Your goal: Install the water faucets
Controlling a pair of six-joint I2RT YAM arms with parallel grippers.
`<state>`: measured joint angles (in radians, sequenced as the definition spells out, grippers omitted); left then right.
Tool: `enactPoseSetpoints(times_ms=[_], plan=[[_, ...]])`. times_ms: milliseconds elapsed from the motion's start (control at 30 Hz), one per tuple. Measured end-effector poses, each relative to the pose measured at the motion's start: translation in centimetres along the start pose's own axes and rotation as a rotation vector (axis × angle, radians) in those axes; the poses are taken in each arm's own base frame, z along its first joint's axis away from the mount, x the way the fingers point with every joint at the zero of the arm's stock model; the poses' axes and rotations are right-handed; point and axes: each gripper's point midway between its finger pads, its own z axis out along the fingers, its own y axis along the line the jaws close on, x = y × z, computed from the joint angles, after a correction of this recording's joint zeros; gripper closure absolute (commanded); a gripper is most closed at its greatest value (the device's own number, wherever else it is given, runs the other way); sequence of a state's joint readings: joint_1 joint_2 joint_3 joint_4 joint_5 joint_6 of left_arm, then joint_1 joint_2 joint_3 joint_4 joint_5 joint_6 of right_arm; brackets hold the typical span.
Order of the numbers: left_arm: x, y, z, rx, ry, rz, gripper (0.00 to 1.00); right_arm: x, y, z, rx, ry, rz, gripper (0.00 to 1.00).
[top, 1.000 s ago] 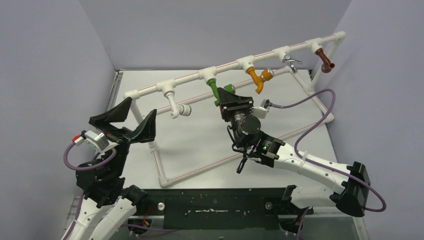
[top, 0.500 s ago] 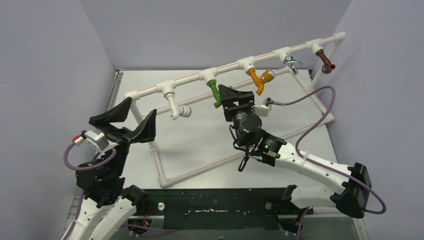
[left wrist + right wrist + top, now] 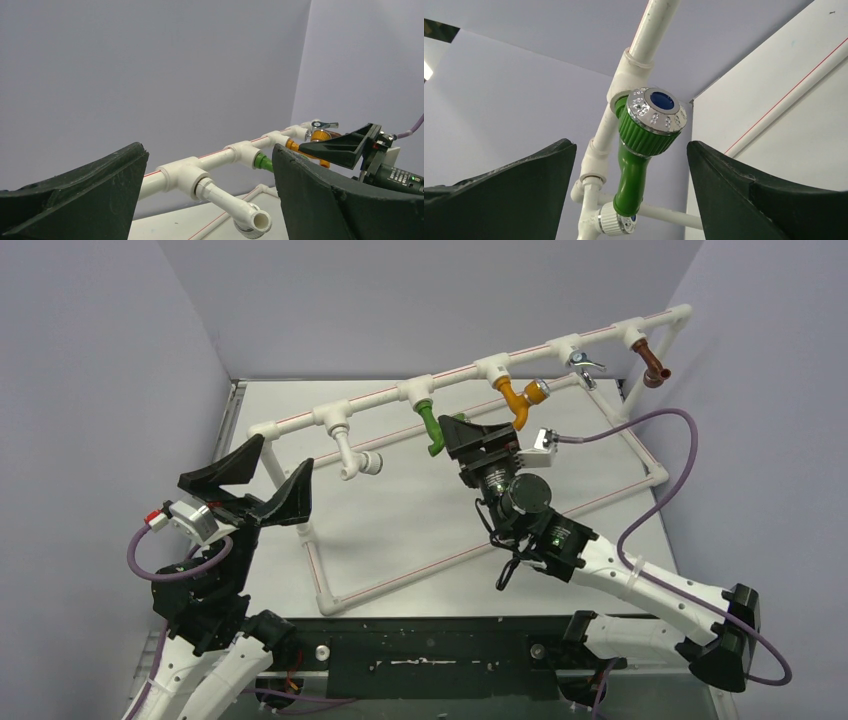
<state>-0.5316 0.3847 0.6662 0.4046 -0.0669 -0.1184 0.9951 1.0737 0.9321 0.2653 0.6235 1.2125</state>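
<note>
Fingers (image 3: pixel 749 200) of the right gripper (image 3: pixel 470 430), matte black wedges, stand spread on either side of the glossy green plastic faucet (image 3: pixel 639 150), clear of it. Its ribbed knob, ringed in studded chrome, hangs from the white pipe frame (image 3: pixel 372 400). The left gripper (image 3: pixel 283 458) gapes empty near the tubular white faucet (image 3: pixel 352 454).

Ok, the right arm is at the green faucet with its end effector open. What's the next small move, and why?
Probably ease the right end effector straight back. It is open, with its fingers either side of the green faucet and not touching it, and the faucet already hangs seated in its pipe fitting.
</note>
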Motion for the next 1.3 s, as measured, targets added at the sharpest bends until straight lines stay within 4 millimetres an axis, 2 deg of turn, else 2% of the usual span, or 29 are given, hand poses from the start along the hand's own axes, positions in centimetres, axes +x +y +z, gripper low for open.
enactPoseSetpoints(times_ms=[267, 500, 667, 967, 1167, 1300], plan=[[0.1, 0.0, 0.0, 0.000, 0.003, 0.000, 0.06, 0.1, 0.0, -1.2, -0.033, 0.068, -0.187, 0.15], [0.1, 0.0, 0.0, 0.000, 0.003, 0.000, 0.06, 1.0, 1.0, -2.1, -0.145, 0.159, -0.441, 0.14], [0.1, 0.0, 0.0, 0.000, 0.003, 0.000, 0.06, 1.0, 2.3, -3.0, -0.261, 0.199, -0.667, 0.14], [0.1, 0.0, 0.0, 0.000, 0.003, 0.000, 0.06, -0.7, 6.5, -5.2, -0.531, 0.216, -1.169, 0.14], [0.1, 0.0, 0.0, 0.000, 0.003, 0.000, 0.06, 0.0, 5.6, -7.0, -0.754, 0.247, -1.589, 0.12], [0.1, 0.0, 0.0, 0.000, 0.003, 0.000, 0.06, 0.3, 4.3, -7.1, -0.838, 0.255, -1.831, 0.12]])
